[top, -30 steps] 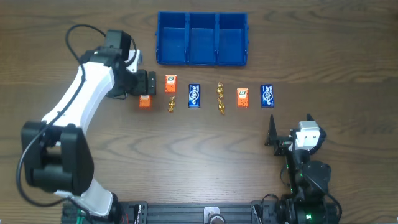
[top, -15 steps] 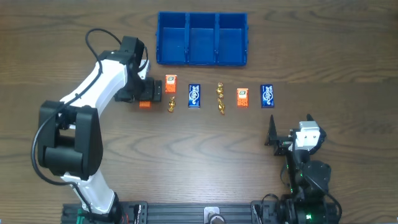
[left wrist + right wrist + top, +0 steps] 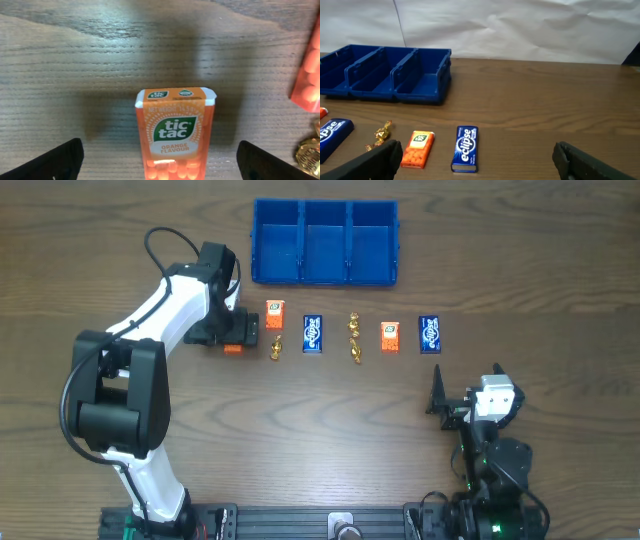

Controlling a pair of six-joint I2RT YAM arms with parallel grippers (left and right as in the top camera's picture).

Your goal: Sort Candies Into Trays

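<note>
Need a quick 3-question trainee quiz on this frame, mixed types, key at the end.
1. Count: how many blue packs lie on the table?
2. True or false: the blue tray already holds candy in one compartment.
3. Pick one: between the left hand's open fingers lies A) an orange box, B) a blue pack, C) nothing.
Key: 1) two; 2) false; 3) A.
</note>
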